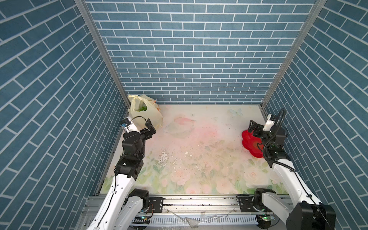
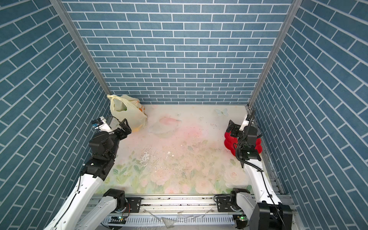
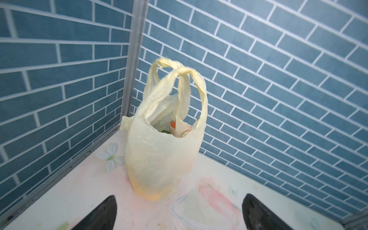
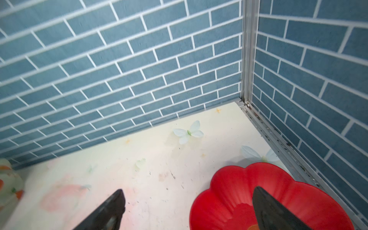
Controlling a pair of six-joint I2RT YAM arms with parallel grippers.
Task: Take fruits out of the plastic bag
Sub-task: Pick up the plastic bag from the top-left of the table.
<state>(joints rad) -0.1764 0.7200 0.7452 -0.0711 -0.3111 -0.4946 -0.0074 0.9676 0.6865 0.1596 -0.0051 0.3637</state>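
Blue brick-patterned walls (image 1: 199,49) enclose a pale floral tabletop (image 1: 189,155) on 3 sides. At about 10 o'clock on the tabletop, in the far corner, the plastic bag (image 1: 144,117) stands upright. It is pale yellow and translucent, with its 2 loop handles (image 3: 185,83) raised and its mouth open. At 3 o'clock, close to the side wall, lies a red flower-shaped plate (image 1: 250,144). The left gripper (image 1: 149,127) hovers at 9 o'clock, just short of the bag and not touching it, jaws spread wide and holding nothing. The right gripper (image 1: 251,127) hangs over the plate's far edge, jaws equally wide and empty. Inside the bag's mouth a bit of green fruit (image 1: 142,108) shows; most of the rest of the contents is hidden.
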